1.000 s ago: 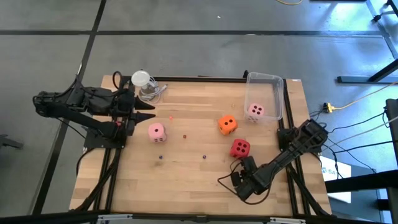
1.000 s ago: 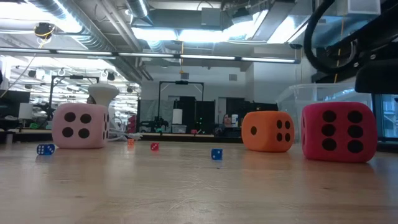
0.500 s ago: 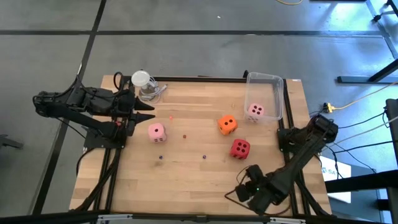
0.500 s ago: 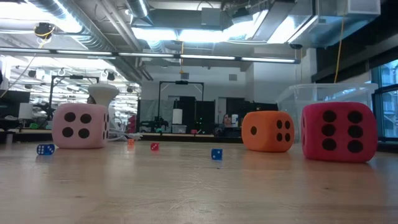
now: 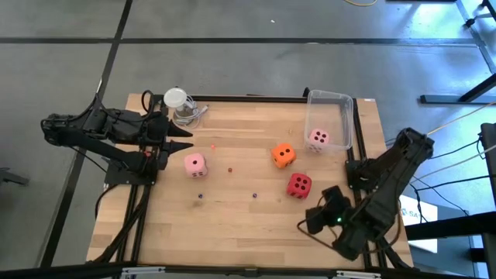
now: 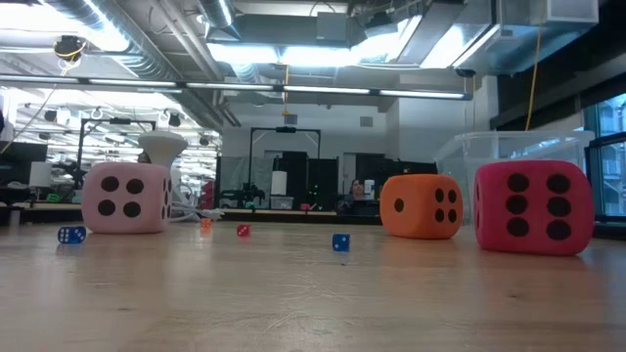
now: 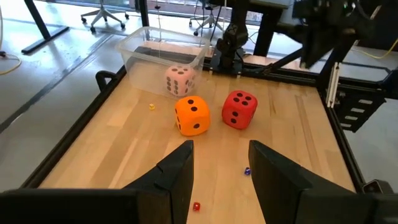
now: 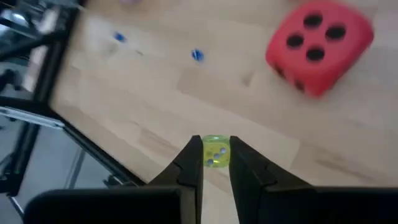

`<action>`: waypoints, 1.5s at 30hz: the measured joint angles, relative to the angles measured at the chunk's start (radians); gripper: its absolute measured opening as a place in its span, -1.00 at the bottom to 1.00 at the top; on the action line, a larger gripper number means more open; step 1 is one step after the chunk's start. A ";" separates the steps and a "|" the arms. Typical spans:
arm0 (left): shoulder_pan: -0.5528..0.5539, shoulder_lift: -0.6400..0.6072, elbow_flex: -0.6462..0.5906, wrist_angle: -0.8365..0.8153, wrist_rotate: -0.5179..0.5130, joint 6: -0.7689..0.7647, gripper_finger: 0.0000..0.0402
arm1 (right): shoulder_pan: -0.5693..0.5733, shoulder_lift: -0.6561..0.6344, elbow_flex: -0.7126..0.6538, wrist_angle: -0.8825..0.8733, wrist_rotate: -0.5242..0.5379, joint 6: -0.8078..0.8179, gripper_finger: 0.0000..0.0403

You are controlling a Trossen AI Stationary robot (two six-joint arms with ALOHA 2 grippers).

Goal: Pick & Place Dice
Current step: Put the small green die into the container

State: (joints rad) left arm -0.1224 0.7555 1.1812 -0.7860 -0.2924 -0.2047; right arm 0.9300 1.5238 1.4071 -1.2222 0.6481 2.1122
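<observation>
Three big soft dice sit flat on the wooden table: a pale pink one, an orange one and a red one. A second pink die lies inside the clear bin. My right gripper hovers near the table's near right corner, shut on a tiny yellow-green die. My left gripper waits open at the table's left edge, just left of the pink die. My right gripper pinches the tiny yellow-green die between its two fingertips, one on each of two opposite faces. The fingers come from above, slanting down toward the table. The die is lifted clear of the wood, above the near edge.
Tiny dice are scattered over the middle of the table: blue ones and a red one. A clear cup stands at the far left corner. The bin sits at the far right corner. Bare wood lies along the near side.
My right arm has risen from low over the near edge and swung toward the table's right edge, leaving the low view. Its gripper has stayed shut. The big dice and my left arm have kept still.
</observation>
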 joint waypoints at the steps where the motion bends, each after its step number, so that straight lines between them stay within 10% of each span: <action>1: 0.000 0.000 0.000 0.000 0.000 0.000 -0.28 | -0.004 -0.018 0.000 -0.024 0.012 0.000 -0.75; 13: 0.000 0.000 0.000 -0.003 -0.002 0.019 -0.28 | -0.191 -0.253 -0.014 -0.341 0.028 -0.058 -0.75; 26: 0.000 0.004 0.000 0.002 -0.030 0.063 -0.28 | -0.755 -0.492 -0.101 -0.350 -0.119 -0.559 -0.75; 45: 0.000 0.024 0.000 0.004 -0.029 0.115 -0.28 | -1.453 -0.247 -0.137 -0.141 -0.475 -1.366 -0.75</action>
State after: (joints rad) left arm -0.1223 0.7795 1.1812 -0.7825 -0.3218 -0.0895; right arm -0.5233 1.2770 1.2700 -1.3632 0.1733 0.7467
